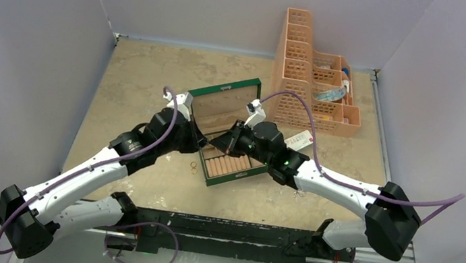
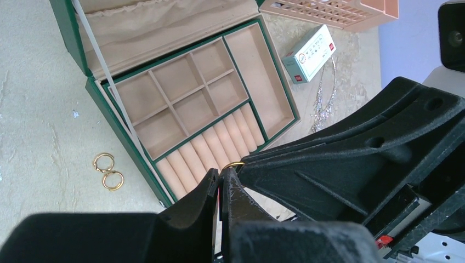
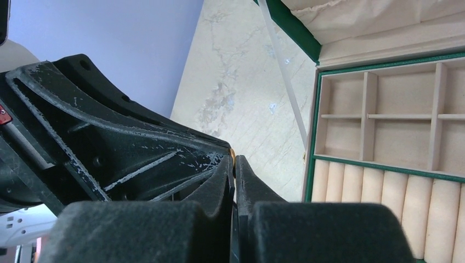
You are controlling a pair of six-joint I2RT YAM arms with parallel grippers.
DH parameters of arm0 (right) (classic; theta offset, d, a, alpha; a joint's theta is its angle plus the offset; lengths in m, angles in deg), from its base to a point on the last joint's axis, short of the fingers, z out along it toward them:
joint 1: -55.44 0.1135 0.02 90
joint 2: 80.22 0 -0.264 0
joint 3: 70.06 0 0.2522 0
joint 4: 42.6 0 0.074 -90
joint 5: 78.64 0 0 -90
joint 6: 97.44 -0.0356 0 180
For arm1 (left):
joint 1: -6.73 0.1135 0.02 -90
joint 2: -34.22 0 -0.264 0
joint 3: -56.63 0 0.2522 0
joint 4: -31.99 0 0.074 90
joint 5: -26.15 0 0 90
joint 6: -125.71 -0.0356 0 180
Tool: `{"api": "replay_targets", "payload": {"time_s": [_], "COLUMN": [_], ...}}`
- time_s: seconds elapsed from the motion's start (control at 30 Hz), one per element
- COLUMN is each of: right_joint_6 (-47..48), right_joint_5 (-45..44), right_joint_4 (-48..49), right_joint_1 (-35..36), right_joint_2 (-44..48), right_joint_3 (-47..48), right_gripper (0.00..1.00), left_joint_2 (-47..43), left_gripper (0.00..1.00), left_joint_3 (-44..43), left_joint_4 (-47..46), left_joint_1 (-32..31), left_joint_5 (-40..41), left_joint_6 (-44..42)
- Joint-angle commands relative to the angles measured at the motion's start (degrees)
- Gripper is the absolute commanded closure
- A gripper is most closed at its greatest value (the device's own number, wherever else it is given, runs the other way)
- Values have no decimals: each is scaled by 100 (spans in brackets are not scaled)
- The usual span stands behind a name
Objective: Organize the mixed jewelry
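Between the meeting tips of the left gripper [image 2: 224, 175] and right gripper [image 3: 233, 164], both pinched shut, sits one gold ring [image 2: 234, 164] above the ring rolls [image 2: 203, 153]; mistimed release could flick it onto the desk [image 2: 44, 137].

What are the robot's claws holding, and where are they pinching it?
The left gripper pinches a gold ring by its rim. The right gripper pinches something gold, mostly hidden.

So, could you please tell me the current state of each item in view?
Green jewelry box: lid open, visible compartments empty.
Left pincer: shut on a gold ring.
Right pincer: shut, gold showing at its tip.
Two gold rings: loose on the table beside the box.
Silvery chain: loose on the table.
White card box: closed.
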Motion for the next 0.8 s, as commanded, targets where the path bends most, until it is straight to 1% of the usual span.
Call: {"api": "replay_targets", "payload": {"time_s": [0.0,0.03,0.07,0.13,0.17,0.2,0.23,0.33,0.4,0.5,0.53,0.63,0.77], "right_joint_6": [-9,-21,-28,-170,-207,-201,-193,-143,-242,-650,-878,-1655,-2318], "right_joint_5": [-239,-249,-257,-243,-249,-298,-355,-283,-8,717,1146,2021,2663], "right_joint_4": [260,287,302,352,454,528,587,823,1103,1862,2408,3636,4840], "right_joint_1": [14,14,14,14,6,5,0,-23,-110,-440,-658,-1055,-1151], "right_joint_2": [175,239,297,432,515,597,685,894,1022,1187,1222,1186,1004], "right_joint_3": [122,88,51,-57,-118,-150,-175,-189,-240,-490,-631,-1038,-1309], "right_gripper": [100,100,100,100,100,100,100,100,100,100,100,100,100], "left_joint_2": [-220,-290,-352,-493,-566,-632,-691,-847,-946,-1091,-1141,-1252,-1159], "left_gripper": [98,93,84,59,49,42,38,31,27,25,25,25,34], "left_joint_3": [-3,-3,-3,-50,-83,-142,-202,-360,-436,-534,-560,-664,-809], "left_joint_4": [-252,-245,-243,-213,-208,-197,-191,-369,-581,-938,-1035,-1258,-1534], "left_joint_1": [-27,-27,-33,-27,-27,-23,-21,-19,-25,-19,-19,-19,-19], "left_joint_5": [-51,-47,-47,-31,-29,-36,-80,-406,-778,-1249,-1355,-1622,-2041], "left_joint_6": [33,51,61,109,120,129,135,122,150,216,234,301,392]}}
